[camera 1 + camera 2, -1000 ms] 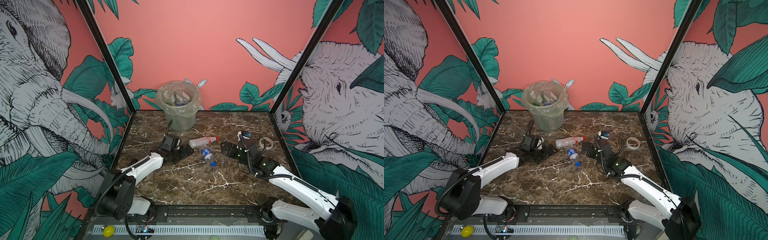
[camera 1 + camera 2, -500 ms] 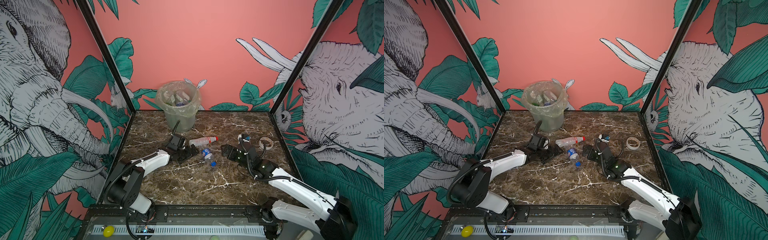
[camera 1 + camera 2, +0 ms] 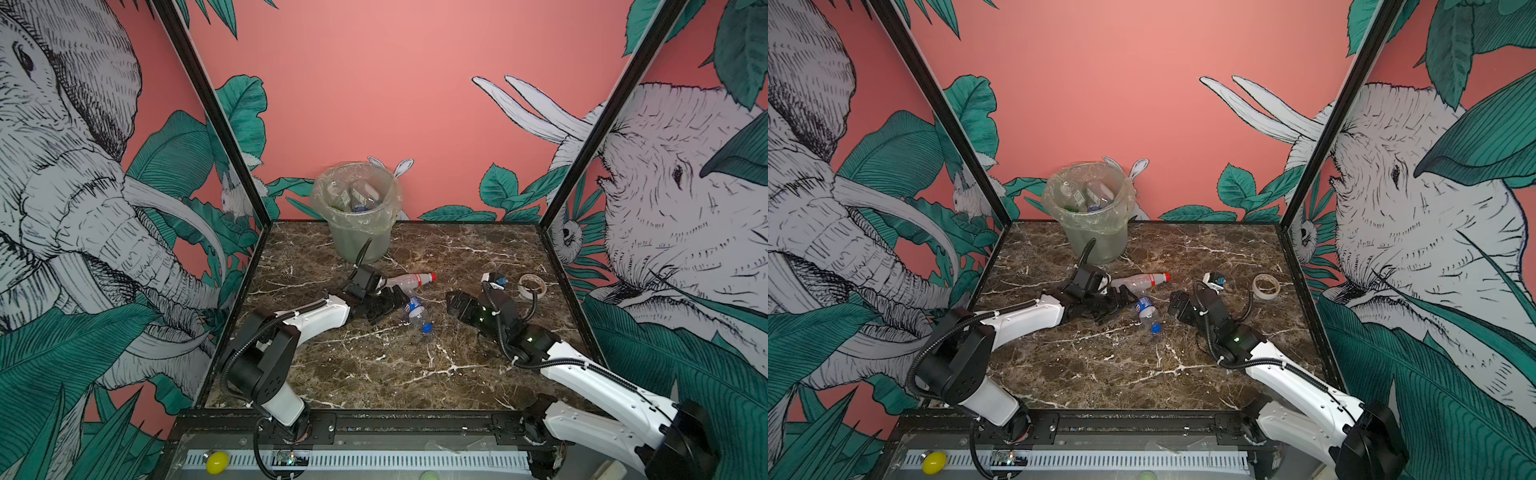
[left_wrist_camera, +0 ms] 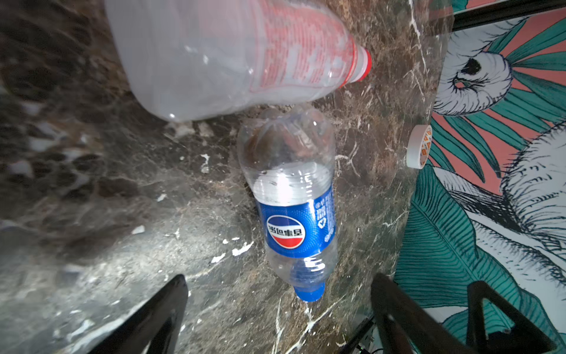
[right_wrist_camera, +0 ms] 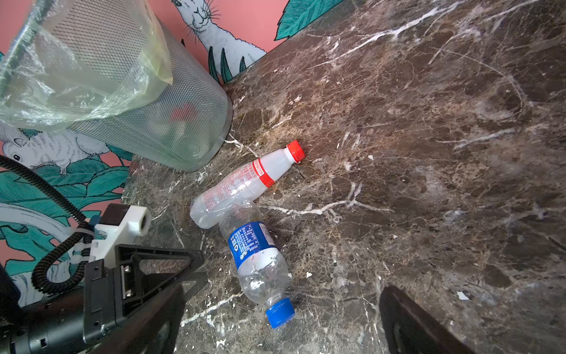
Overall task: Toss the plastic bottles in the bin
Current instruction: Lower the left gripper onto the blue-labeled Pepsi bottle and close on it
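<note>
Two bottles lie loose on the table in front of the bin (image 3: 349, 245). The red-capped bottle (image 3: 409, 280) is nearer the bin. The blue-capped bottle (image 3: 417, 309) is just past it, its base touching the red-capped one's side.

Step in hand, as judged: pick-up of the blue-capped bottle by the left claw (image 3: 388, 303). This claw sits low beside that bottle, jaws apart, clamped on nothing. The right claw (image 3: 454, 304), farther from the bin, has its jaws apart and is empty.

The next move calls for sliding the left jaws round the bottle's body, closing, then lifting over the bin's rim without shoving the neighbour.

Count:
- one bin, with several bottles inside, number not readable
- two bottles outside the bin
- one tape roll (image 3: 532, 285)
- two claws
</note>
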You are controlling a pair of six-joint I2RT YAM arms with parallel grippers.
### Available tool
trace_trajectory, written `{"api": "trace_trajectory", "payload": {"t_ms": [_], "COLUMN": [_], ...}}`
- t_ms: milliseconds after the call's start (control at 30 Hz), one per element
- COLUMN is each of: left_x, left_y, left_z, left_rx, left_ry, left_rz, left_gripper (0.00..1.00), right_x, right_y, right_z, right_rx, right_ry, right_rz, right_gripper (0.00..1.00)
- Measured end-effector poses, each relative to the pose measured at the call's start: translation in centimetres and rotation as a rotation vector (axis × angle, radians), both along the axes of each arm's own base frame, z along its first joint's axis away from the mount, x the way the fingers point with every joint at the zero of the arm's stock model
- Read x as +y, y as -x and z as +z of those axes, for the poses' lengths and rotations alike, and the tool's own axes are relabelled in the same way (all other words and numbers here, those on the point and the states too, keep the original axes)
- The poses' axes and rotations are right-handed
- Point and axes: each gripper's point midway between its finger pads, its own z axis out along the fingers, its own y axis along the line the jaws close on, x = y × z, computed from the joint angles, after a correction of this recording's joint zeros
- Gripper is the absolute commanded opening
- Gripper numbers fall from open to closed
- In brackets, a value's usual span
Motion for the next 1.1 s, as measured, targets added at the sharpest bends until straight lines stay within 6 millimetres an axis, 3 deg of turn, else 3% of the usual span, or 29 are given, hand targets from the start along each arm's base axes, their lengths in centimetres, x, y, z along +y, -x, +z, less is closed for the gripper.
{"api": "trace_trajectory", "payload": {"t_ms": [267,567,800,1100], "left_x": [-1.6,-3.0,-4.1,-4.3], "left_y": [0.7,0.0,0.1,-0.3], "left_z": [-1.2,-0.7,-2.1,-3.3], "left_rx": [0.035,0.023,0.052,0.080], "left_ry": [0.005,0.022,0.004,-0.018], "left_rz": [-0.027,-0.043,-0.061,-0.038], "left_gripper": [0.94,0.92,0.90,0.85], "right_x": [-0.1,-0.1,-0.1,-0.3], "right_y": [-0.1,-0.2,-0.2,-0.1], "right_z": [-0.1,-0.5,-0.8,-1.1], "right_rx": [0.000,0.014,0.025,0.035], "right_ry": [0.004,0.001,0.006,0.010], "right_rz": [-0.011,-0.019,-0.023,-0.029], "right_gripper": [0.99,0.99,0.99,0.99]}}
